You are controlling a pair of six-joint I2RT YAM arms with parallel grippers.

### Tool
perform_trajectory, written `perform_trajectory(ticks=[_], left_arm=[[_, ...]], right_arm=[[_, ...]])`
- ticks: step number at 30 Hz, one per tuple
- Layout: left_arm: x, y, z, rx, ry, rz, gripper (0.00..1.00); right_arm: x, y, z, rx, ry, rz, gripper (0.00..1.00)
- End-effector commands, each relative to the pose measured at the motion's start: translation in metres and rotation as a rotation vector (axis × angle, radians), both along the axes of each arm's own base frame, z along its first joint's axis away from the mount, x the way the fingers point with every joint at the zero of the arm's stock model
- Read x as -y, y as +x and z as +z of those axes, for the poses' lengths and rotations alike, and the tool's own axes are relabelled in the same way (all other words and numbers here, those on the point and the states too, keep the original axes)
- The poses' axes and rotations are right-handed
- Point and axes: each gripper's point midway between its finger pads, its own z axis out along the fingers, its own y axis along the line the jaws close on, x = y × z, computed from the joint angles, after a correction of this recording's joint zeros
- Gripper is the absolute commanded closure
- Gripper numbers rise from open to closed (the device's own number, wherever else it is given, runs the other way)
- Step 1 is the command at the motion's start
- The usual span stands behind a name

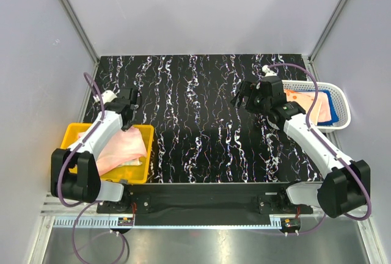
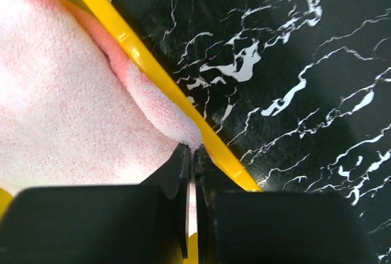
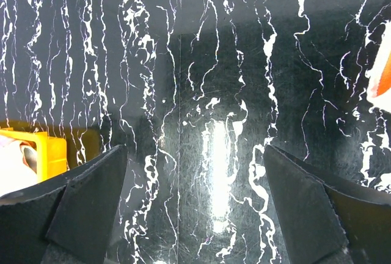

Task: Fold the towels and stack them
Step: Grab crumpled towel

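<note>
We see left tool (image 2: pixel 193 153) pinching 1 pink towel (image 2: pixel 73 105) by its corner, yellow bin (image 2: pixel 143 59) rim just beside; right tool (image 3: pixel 194 151) spread, counter (image 3: pixel 183 44) below it.

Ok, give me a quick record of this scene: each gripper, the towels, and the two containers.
left gripper: shut on a corner of the pale pink towel
pale pink towel: mostly inside the yellow bin, with its edge draped on the rim
right gripper: open, holding nothing, above the table
white basket: far right, holds a salmon towel on top of a blue towel
</note>
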Motion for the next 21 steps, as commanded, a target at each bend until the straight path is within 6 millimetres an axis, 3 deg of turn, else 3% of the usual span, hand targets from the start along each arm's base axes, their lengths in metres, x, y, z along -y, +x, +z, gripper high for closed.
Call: perform_trajectory(ticks=[1,6,9,10,14,21], left_arm=[[-0.006,0.021,0.045,0.122,0.033,-0.014,1.00],[0.005,0.024,0.101,0.243,0.018,-0.121,1.00],[0.019,0.022,0.138,0.312,0.023,-0.197,1.00],[0.033,0.020,0.158,0.352,0.022,-0.251,1.00],[0.047,0.014,0.201,0.422,0.045,-0.312,1.00],[0.058,0.005,0.255,0.541,0.016,-0.381,1.00]], right_arm=[[-0.008,0.005,0.016,0.054,0.025,0.020,0.00],[-0.006,0.006,0.027,0.076,0.021,0.018,0.00],[-0.005,0.007,0.037,0.092,0.013,0.014,0.00],[-0.004,0.008,0.041,0.099,0.011,0.010,0.00],[-0.003,0.010,0.053,0.118,0.007,0.007,0.00],[-0.002,0.010,0.062,0.128,0.004,0.003,0.00]])
